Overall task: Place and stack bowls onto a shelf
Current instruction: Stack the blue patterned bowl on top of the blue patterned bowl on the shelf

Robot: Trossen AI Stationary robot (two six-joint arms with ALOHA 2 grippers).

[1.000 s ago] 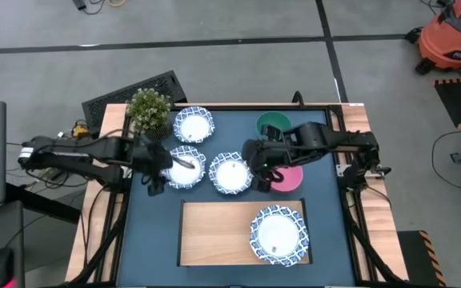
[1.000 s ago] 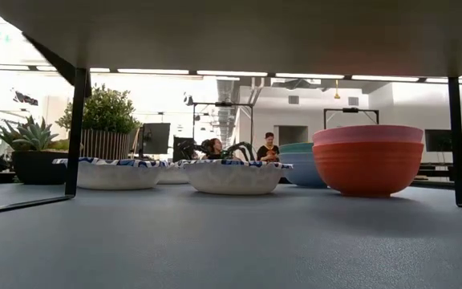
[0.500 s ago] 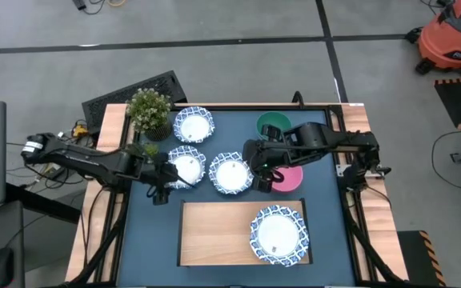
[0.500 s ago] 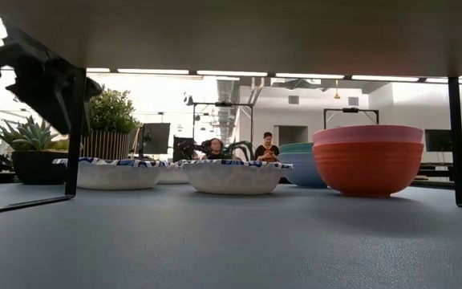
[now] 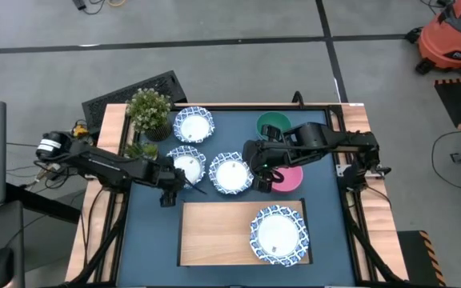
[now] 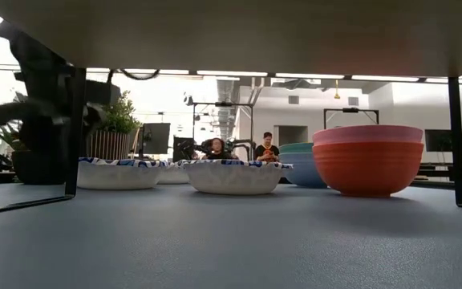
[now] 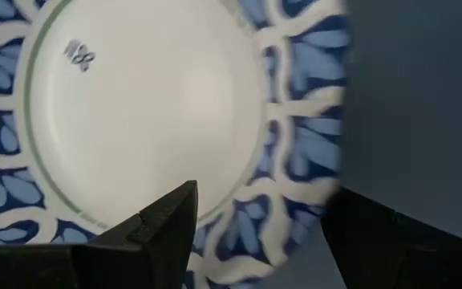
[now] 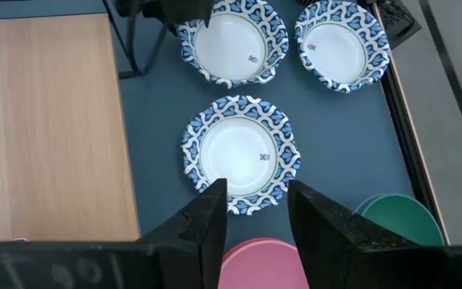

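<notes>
Though light and stiff, looks slick: bowl (image 7: 135, 104) rim lies between spread left fingers (image 7: 171, 221); best pinched there. Right fingers (image 8: 215, 213) spread over pink bowl (image 8: 263, 261).

— How many bowls in the overhead picture?
— Six. Four blue-patterned bowls: upper centre (image 5: 193, 125), two mid-frame (image 5: 184, 166) (image 5: 230, 174), one lower right (image 5: 278, 234) on the single shelf (image 5: 214, 232). One green bowl (image 5: 271, 124), one pink bowl (image 5: 289, 178).
— Anything else?
— Two potted plants (image 5: 148, 110), two arms.
</notes>
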